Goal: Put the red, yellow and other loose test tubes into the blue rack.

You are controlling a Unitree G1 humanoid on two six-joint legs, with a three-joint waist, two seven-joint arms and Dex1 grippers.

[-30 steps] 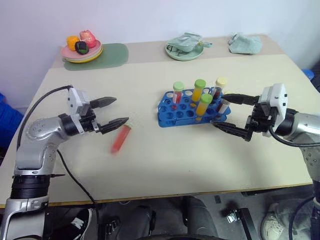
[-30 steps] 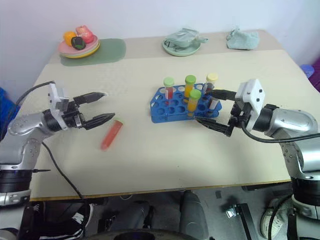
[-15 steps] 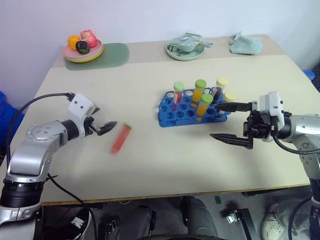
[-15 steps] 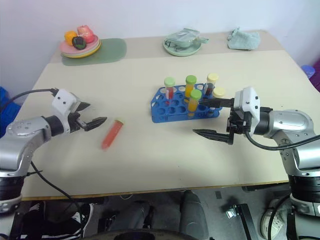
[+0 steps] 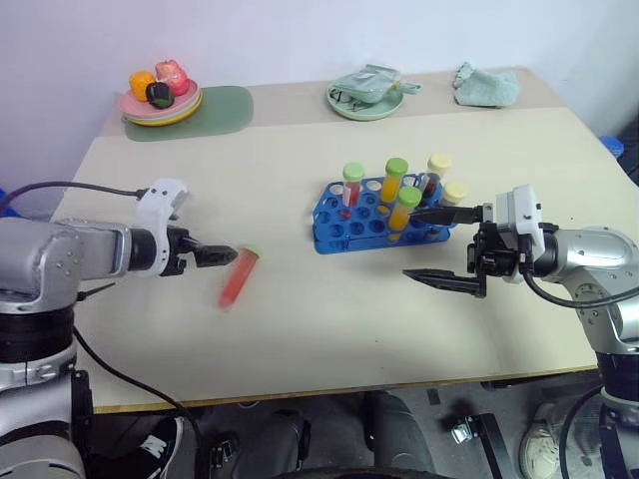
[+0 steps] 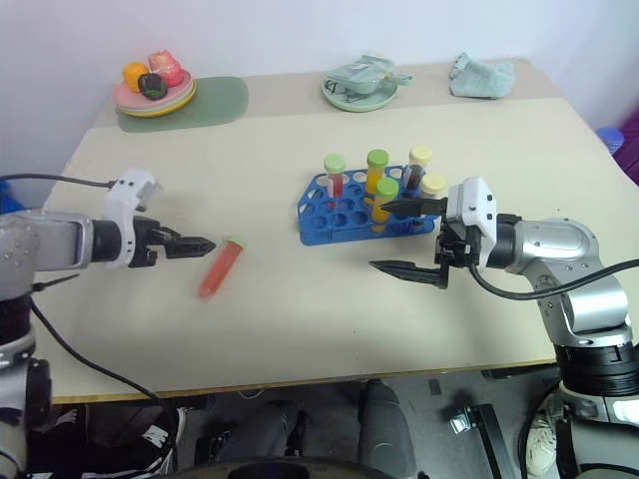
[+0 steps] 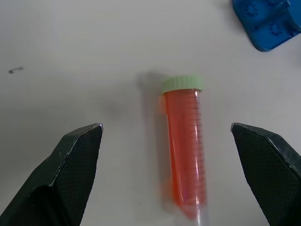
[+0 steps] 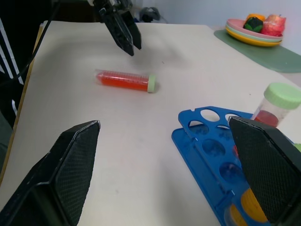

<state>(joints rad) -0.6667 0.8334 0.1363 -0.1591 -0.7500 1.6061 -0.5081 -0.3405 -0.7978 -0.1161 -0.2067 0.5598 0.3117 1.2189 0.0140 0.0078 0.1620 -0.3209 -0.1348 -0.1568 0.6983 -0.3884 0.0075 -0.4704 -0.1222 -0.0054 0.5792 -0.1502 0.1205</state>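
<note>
One loose clear plastic tube of red liquid with a pale green screw cap (image 5: 238, 277) lies flat on the beige table (image 5: 300, 329), at about nine o'clock from the bright blue plastic rack with its grid of round holes (image 5: 351, 222) and well apart from it. We count five capped tubes standing upright in the rack: a red-filled one with a pale green cap and white label (image 5: 352, 186), two yellow-orange ones with green caps (image 5: 396, 180) (image 5: 404, 208), and two with pale yellow caps (image 5: 437, 168) (image 5: 454, 193) at the rack's three o'clock end; their contents we cannot make out well. Many holes toward the nine o'clock end are vacant. We judge the task nearly complete, with the lying tube the only one left to seat.

The left gripper (image 5: 222, 254) has its jaws spread wide with nothing between them but the tube below, cap end farthest from the wrist, as the left wrist view shows; it has no contact with it. The right gripper (image 5: 436, 244) stands released and unloaded just at five o'clock of the rack.

At twelve o'clock on the table, a pink plate (image 5: 131, 105) on a green mat (image 5: 225, 105) carries toy food, and a pale green dish (image 5: 349, 110) holds a crumpled cloth.
</note>
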